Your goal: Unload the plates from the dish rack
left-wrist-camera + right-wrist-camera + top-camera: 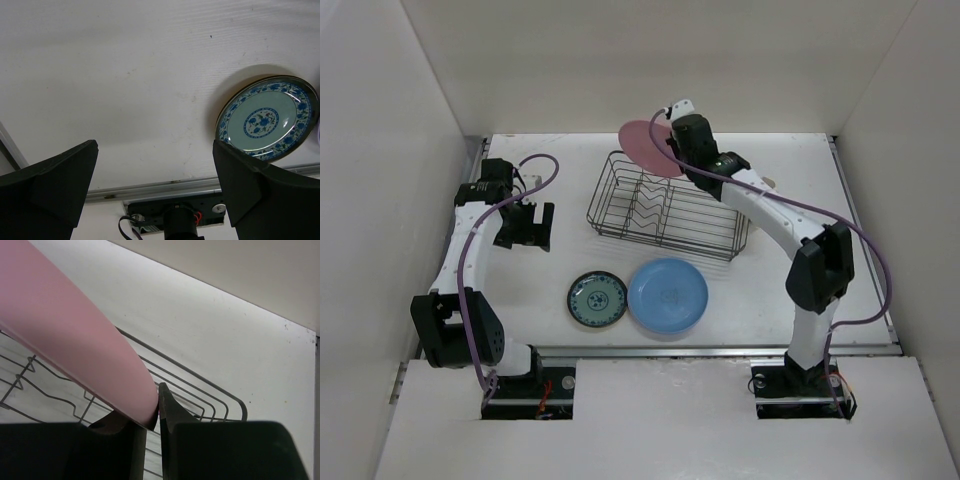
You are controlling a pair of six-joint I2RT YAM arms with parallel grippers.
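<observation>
Pinching only the rim of the pink plate (75, 335) above the dish rack (660, 215), the right end effector (156, 405) risks the plate slipping onto the wires below it; the left end effector (154, 150) hangs spread and empty.

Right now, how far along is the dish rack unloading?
Done: the small teal patterned plate and the larger light blue plate lie flat on the white table, in front of the dark wire dish rack. In hand: the right gripper pinches the pink plate above the rack. Remaining: setting it down; the rack shows no other plates.
</observation>
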